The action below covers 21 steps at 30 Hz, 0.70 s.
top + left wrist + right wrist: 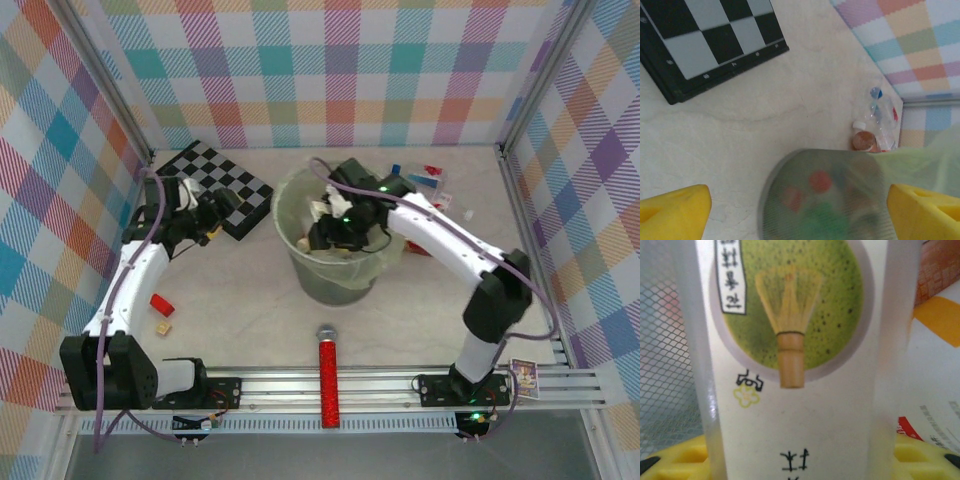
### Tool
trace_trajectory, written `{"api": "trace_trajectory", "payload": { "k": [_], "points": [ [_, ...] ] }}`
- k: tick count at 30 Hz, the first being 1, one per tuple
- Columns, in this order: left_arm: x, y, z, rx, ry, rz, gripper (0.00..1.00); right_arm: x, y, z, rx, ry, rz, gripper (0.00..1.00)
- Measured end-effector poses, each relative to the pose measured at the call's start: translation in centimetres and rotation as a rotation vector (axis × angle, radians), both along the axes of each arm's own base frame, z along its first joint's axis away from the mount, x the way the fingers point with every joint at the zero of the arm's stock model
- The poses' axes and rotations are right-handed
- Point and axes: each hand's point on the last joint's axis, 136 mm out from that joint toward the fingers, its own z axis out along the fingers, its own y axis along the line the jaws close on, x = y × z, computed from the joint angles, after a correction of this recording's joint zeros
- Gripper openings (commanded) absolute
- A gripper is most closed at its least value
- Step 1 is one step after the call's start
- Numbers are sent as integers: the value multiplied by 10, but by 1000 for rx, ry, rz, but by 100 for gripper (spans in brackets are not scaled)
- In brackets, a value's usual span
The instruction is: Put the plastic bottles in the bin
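Pastel plaid walls around a beige tabletop (250,300). A large round translucent pale-green bin (335,280) with a plastic liner stands mid-table. The right gripper (332,228) is at the bin's mouth, yellow fingers (675,460) clamped on a white-labelled plastic bottle (800,365), label printed with a green circle and a bamboo whisk. The left gripper (799,212) hangs left of the bin, near the black-and-grey checkerboard (220,180), jaws spread wide with nothing between them. A few small clear bottles with coloured caps (425,182) lie behind the bin, toward the far right corner. A red glittery microphone (328,385) with a grey head lies at the near edge, and a small red block (162,304) sits front left.
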Motion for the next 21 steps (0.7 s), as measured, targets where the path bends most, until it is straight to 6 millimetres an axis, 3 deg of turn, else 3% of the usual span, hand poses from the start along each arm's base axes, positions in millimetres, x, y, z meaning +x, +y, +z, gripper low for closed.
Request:
{"api": "trace_trajectory", "payload": {
  "k": [5, 9, 17, 21],
  "points": [
    [-15, 34, 22, -11, -44, 88, 90, 8, 66, 0, 73, -28, 99, 6],
    [-25, 55, 30, -26, -52, 145, 90, 8, 94, 0, 102, -46, 142, 15],
    [-30, 50, 37, -67, -55, 117, 88, 9, 95, 1, 69, -91, 157, 53],
    [-34, 49, 53, -60, -76, 112, 87, 7, 85, 7, 26, -136, 164, 66]
  ]
}}
